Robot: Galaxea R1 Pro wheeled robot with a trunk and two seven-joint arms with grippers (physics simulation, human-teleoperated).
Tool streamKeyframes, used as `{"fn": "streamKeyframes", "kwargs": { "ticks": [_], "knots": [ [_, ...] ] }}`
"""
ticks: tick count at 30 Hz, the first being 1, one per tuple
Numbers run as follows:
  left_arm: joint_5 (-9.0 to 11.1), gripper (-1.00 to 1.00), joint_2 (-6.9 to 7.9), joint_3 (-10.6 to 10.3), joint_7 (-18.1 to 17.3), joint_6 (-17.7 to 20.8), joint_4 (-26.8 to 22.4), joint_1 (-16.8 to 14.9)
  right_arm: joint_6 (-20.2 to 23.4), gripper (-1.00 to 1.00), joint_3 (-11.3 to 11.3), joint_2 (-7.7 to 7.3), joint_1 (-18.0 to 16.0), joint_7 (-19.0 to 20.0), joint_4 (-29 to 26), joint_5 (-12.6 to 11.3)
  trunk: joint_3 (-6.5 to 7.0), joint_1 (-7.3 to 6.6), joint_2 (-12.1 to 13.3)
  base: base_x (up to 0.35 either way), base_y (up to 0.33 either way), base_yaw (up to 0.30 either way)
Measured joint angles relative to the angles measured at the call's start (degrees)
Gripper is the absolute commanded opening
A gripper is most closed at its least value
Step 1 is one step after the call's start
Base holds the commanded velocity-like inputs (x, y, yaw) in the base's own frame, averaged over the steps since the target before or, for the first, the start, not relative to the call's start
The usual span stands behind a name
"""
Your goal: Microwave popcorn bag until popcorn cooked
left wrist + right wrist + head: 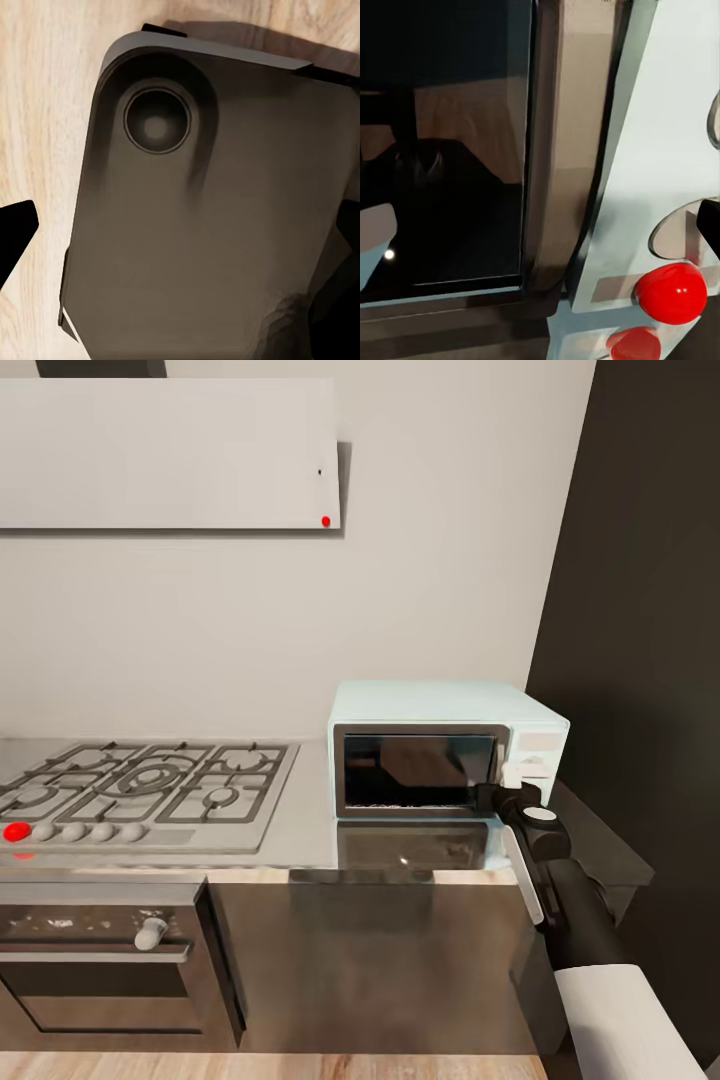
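The mint-white microwave (445, 745) stands on the steel countertop (310, 840) to the right of the hob, with its dark glass door (415, 770) shut. My right gripper (508, 788) is pressed up to the side panel at the door's right edge. In the right wrist view the gripper (540, 232) is open. One dark fingertip (709, 225) lies by the panel's grey knobs (679, 232), just above a glowing red round button (671, 292). The popcorn bag and popcorn are hidden from sight. My left gripper (180, 240) hangs open and holds nothing.
A gas hob (140, 790) with black grates and a red-lit knob (15, 830) is at the left. The white hood (170, 455) hangs above it and the built-in oven (100, 960) sits below. A dark wall (640, 610) closes the right side. Under the left gripper is the robot's dark base (202, 210) on a wood floor (45, 112).
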Motion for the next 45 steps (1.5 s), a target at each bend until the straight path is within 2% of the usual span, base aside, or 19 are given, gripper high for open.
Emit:
{"fn": "streamKeyframes", "kwargs": {
  "ticks": [16, 17, 21, 26, 39, 45],
  "knots": [
    [0.0, 1.0, 0.0, 0.0, 0.0, 0.0, 0.0, 0.0, -0.2, 1.0, -0.1, -0.19, 0.0, -0.3, 0.1, 0.1, 0.0, 0.0, 0.0, 0.015, 0.0, 0.0],
    [0.0, 1.0, 0.0, 0.0, 0.0, 0.0, 0.0, 0.0, -0.2, -1.0, -0.1, -0.21, 0.0, -0.4, 0.1, 0.1, 0.0, 0.0, 0.0, 0.0, 0.0, 0.0],
    [0.0, 1.0, 0.0, 0.0, 0.0, 0.0, 0.0, 0.0, -0.2, -1.0, -0.1, -0.26, 0.0, -0.3, 0.1, 0.0, 0.0, 0.0, 0.0, 0.0, 0.0, 0.0],
    [0.0, 1.0, 0.0, 0.0, 0.0, 0.0, 0.0, 0.0, 0.1, -1.0, -0.3, -0.33, 0.0, -0.7, 0.1, 2.2, 0.0, 0.0, 0.0, 0.0, 0.0, 0.0],
    [0.0, 1.0, 0.0, 0.1, 0.0, 0.0, 0.0, 0.0, 0.1, -1.0, -0.1, -0.31, 0.0, -0.9, 0.1, 2.2, 0.0, 0.02, 0.0, -0.047, 0.0, 0.0],
    [0.0, 1.0, 0.0, 0.0, 0.0, 0.0, 0.0, 0.0, -0.1, -1.0, -0.1, -0.36, 0.0, -0.6, 0.0, 0.7, 0.01, 0.02, 0.0, -0.219, 0.0, 0.0]
  ]
}}
